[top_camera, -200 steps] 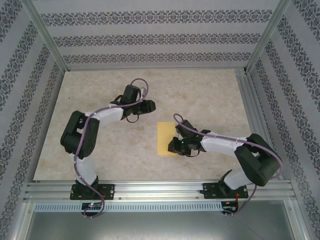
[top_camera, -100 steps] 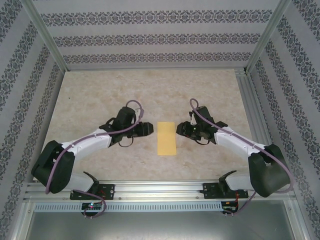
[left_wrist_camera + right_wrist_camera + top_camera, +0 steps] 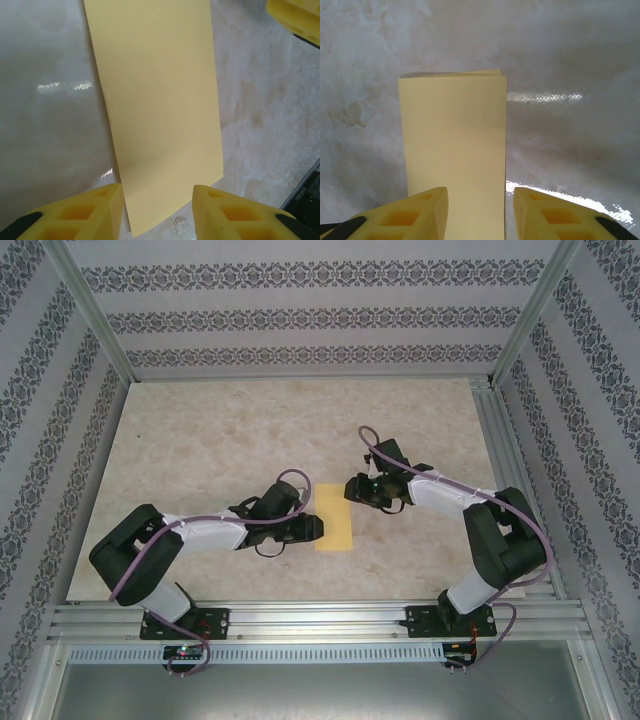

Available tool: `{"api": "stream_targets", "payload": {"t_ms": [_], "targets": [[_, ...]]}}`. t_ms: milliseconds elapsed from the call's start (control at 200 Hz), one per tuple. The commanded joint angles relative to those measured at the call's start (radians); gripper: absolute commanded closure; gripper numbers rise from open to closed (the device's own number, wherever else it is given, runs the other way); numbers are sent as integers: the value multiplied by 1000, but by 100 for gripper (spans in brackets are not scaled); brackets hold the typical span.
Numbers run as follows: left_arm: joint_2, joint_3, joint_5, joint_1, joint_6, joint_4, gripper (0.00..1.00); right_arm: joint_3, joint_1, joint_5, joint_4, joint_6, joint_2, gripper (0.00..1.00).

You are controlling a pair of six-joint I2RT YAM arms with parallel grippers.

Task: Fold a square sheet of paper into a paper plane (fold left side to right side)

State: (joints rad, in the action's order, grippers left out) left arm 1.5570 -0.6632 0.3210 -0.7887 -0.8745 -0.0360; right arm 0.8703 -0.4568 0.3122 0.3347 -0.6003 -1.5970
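One folded paper sheet [image 3: 336, 520]; left end effector [image 3: 316, 528], right end effector [image 3: 350, 488], both apart.

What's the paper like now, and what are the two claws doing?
square sheet of paper: folded in half, lying flat on the table.
left gripper: open, at the paper's near end.
right gripper: open, at the paper's far end.

My claw [image 3: 157, 215] hangs low over the pale marble table [image 3: 45, 140], its yellow fingers [image 3: 90, 210] parted. The folded yellow paper [image 3: 157, 110] lies flat, its near end in the gap between them. The right gripper's yellow fingertip [image 3: 295, 15] shows at top right.
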Motion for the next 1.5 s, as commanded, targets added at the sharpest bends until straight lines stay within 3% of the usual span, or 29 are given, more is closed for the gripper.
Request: {"api": "stream_targets", "payload": {"t_ms": [0, 679, 1494], "targets": [[1, -14, -29, -15, -28, -22, 57, -17, -34, -41, 42, -13, 20, 60], [40, -7, -33, -40, -28, -23, 59, -184, -155, 40, 70, -186, 130, 69], [46, -14, -34, -41, -27, -17, 59, -200, -194, 37, 44, -209, 87, 73]]}}
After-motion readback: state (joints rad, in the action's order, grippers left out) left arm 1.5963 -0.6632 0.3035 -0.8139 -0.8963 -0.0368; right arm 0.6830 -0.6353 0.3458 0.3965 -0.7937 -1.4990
